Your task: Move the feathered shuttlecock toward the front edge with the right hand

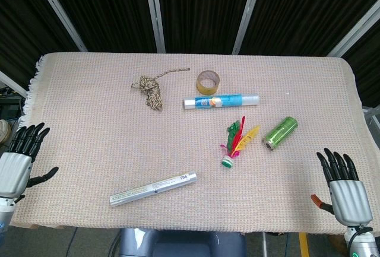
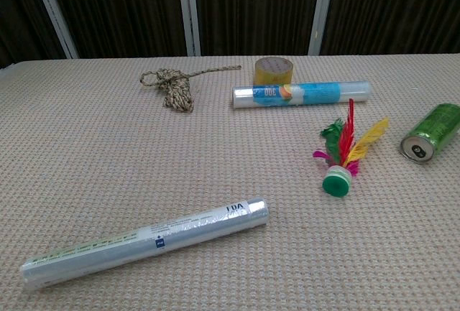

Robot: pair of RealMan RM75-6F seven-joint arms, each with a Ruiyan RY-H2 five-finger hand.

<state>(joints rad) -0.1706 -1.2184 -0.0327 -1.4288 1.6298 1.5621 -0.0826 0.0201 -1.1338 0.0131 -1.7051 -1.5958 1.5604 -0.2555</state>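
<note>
The feathered shuttlecock (image 1: 236,142) (image 2: 343,153) lies on the table right of centre, its green base toward the front and its red, yellow, green and pink feathers pointing back. My right hand (image 1: 344,187) hovers over the front right corner, fingers spread and empty, well to the right of the shuttlecock. At the front left edge my left hand (image 1: 19,156) is also open and holds nothing. Neither hand shows in the chest view.
A green can (image 1: 279,132) (image 2: 430,133) lies just right of the shuttlecock. Behind it are a blue-labelled tube (image 1: 221,101) (image 2: 300,93), a tape roll (image 1: 208,81) (image 2: 274,70) and a coiled rope (image 1: 151,89) (image 2: 172,86). A long clear roll (image 1: 153,189) (image 2: 146,241) lies front left on the woven cloth (image 1: 89,120).
</note>
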